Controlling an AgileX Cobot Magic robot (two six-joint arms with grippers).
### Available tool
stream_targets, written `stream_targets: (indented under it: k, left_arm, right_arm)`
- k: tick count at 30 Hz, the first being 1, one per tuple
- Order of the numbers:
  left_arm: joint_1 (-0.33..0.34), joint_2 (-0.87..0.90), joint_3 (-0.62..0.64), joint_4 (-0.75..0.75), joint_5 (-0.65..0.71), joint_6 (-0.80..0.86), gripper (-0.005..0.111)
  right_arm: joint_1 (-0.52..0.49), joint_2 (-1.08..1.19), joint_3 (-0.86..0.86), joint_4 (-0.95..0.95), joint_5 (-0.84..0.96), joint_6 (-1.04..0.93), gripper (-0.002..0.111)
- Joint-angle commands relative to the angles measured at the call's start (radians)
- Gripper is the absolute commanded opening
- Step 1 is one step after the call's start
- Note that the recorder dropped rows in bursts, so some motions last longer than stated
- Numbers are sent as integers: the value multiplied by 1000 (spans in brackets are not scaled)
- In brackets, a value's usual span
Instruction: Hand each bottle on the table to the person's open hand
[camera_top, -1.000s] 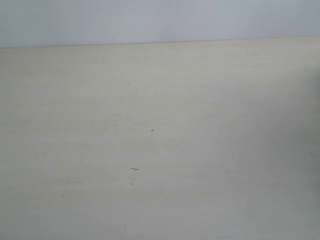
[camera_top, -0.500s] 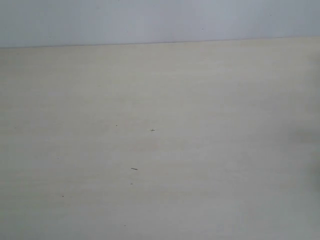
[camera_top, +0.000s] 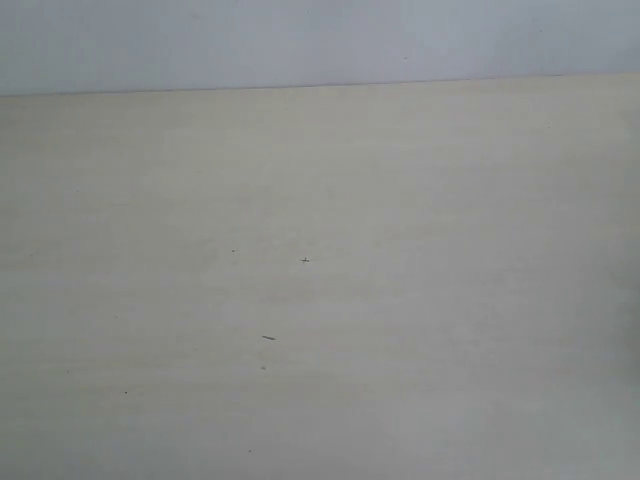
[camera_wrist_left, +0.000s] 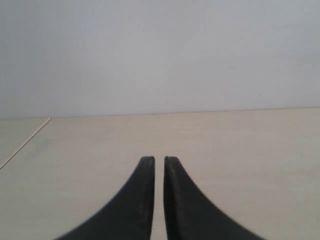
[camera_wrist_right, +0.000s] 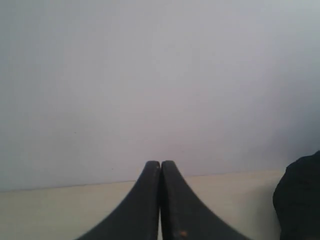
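Note:
The table (camera_top: 420, 200) fills the exterior view, pale beige and bare apart from a few tiny dark specks (camera_top: 305, 261). No bottle and no person's open hand show in any view. Neither gripper appears in the exterior view. In the left wrist view my left gripper (camera_wrist_left: 159, 160) hovers over the tabletop (camera_wrist_left: 250, 145) with its black fingers nearly together, a thin slit between them and nothing held. In the right wrist view my right gripper (camera_wrist_right: 160, 164) has its fingers pressed together, empty, pointing toward the table's far edge (camera_wrist_right: 60, 192).
A pale grey wall (camera_top: 300, 40) rises behind the table's far edge. A blurred black shape (camera_wrist_right: 300, 200) sits at the border of the right wrist view; what it is cannot be told. A thin seam line (camera_wrist_left: 25, 142) crosses the tabletop in the left wrist view.
A faint shadow at the right edge of the exterior view has slid downward and faded. Nothing else differs.

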Motion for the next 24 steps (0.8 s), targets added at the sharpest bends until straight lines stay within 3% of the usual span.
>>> stream_targets:
  k: [1, 24]
  left_arm:
    - [3, -6, 4, -3, -10, 0, 10]
    - [3, -6, 4, -3, -10, 0, 10]
  right_arm:
    - [-19, -4, 139, -3, -150, 6, 0]
    - [-19, -4, 139, 49, -87, 68, 0]
